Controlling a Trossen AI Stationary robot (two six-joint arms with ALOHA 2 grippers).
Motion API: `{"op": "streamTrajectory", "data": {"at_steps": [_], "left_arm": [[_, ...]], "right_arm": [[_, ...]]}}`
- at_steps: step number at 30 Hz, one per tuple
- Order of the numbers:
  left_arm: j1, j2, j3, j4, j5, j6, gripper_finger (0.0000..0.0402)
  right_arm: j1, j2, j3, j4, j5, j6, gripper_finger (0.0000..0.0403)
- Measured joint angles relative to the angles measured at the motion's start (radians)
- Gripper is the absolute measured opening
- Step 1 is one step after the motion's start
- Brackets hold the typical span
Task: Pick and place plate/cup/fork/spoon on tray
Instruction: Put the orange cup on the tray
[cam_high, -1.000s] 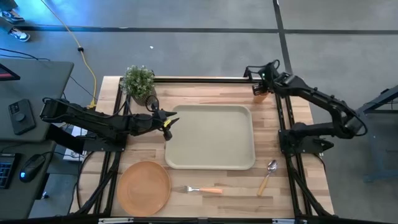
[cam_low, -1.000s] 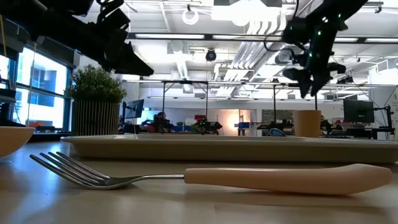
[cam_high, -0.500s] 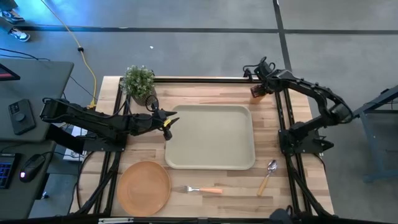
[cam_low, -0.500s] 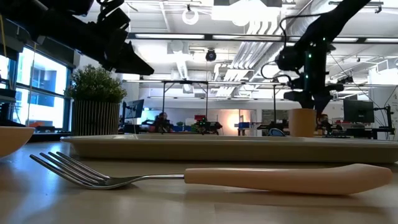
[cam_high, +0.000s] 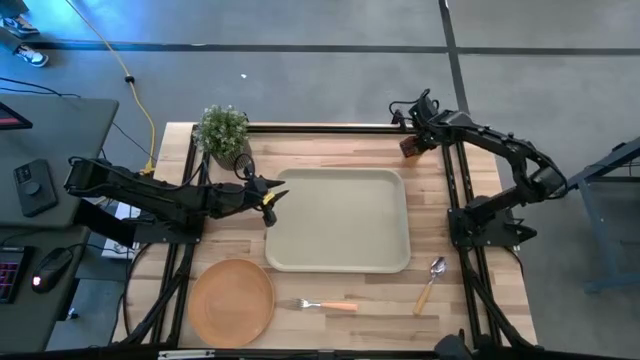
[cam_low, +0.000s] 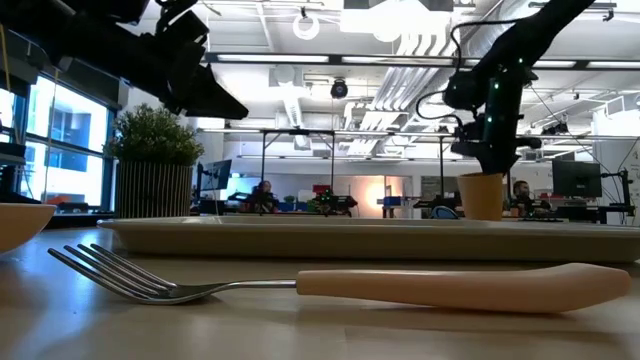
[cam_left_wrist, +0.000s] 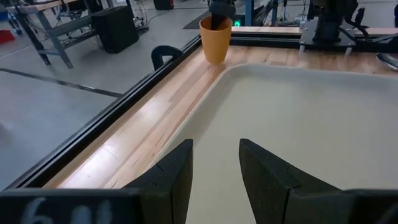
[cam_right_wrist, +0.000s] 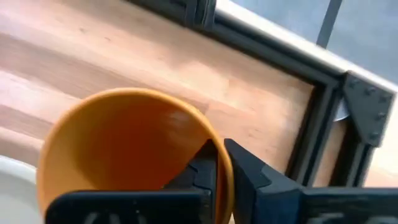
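Observation:
The orange cup (cam_high: 411, 146) stands at the table's far right, beyond the tray's far right corner, and my right gripper (cam_right_wrist: 221, 149) is shut on its rim from above. The left wrist view shows the cup (cam_left_wrist: 214, 38) on the wood. My left gripper (cam_high: 275, 193) hovers open over the left rim of the beige tray (cam_high: 340, 225), holding nothing. The orange plate (cam_high: 231, 300) lies flat at the near left. To its right, the fork (cam_high: 325, 305) lies in front of the tray. The spoon (cam_high: 431, 283) lies at the near right. My right gripper pinches the cup's rim (cam_right_wrist: 214, 134) on one side, with one finger inside the cup (cam_right_wrist: 198, 169) and one outside (cam_right_wrist: 252, 177). The fingers point down from above. The cup leans a little, and its base (cam_left_wrist: 215, 58) seems to rest on the table.
A potted plant (cam_high: 222, 130) stands at the far left corner. Black frame rails (cam_high: 320, 127) run along the far edge and the right side (cam_high: 452, 190). Desks and a cable lie beyond the table's left edge.
My right gripper has come down onto the cup and shut on its rim. The cup has tipped slightly and shifted a little toward the table's left.

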Motion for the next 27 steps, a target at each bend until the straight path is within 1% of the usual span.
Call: {"op": "streamTrajectory", "data": {"at_steps": [3, 5, 8, 13, 17, 21, 24, 27], "left_arm": [[0.002, 0.0, 0.0, 0.025, 0.002, -0.021, 0.0119], [0.002, 0.0, 0.0, 0.025, 0.002, -0.021, 0.0119], [0.002, 0.0, 0.0, 0.026, 0.002, -0.021, 0.0119], [-0.001, 0.0, 0.0, 0.013, 0.002, -0.008, 0.0119], [-0.001, 0.0, 0.0, 0.029, 0.001, 0.03, 0.0119], [0.009, 0.0, 0.001, 0.07, 0.009, 0.091, 0.0119], [0.022, 0.0, 0.001, 0.098, 0.063, 0.121, 0.0119], [0.034, 0.0, 0.001, 0.105, 0.112, 0.135, 0.0119]], "right_arm": [[0.034, -0.034, 0.045, -0.007, 0.013, 0.004, 0.0007], [0.077, -0.041, 0.08, -0.023, 0.037, 0.015, 0.0004], [0.162, -0.041, 0.129, -0.063, 0.072, 0.045, 0.0004], [0.324, -0.041, 0.161, -0.079, 0.048, 0.082, 0.0002], [0.414, -0.041, 0.165, -0.108, 0.021, 0.124, 0.0001], [0.485, -0.041, 0.165, -0.205, 0.024, 0.214, 0.0001], [0.54, -0.041, 0.156, -0.258, 0.023, 0.302, 0.0001], [0.576, -0.041, 0.098, -0.229, -0.008, 0.371, 0.0001]]}}
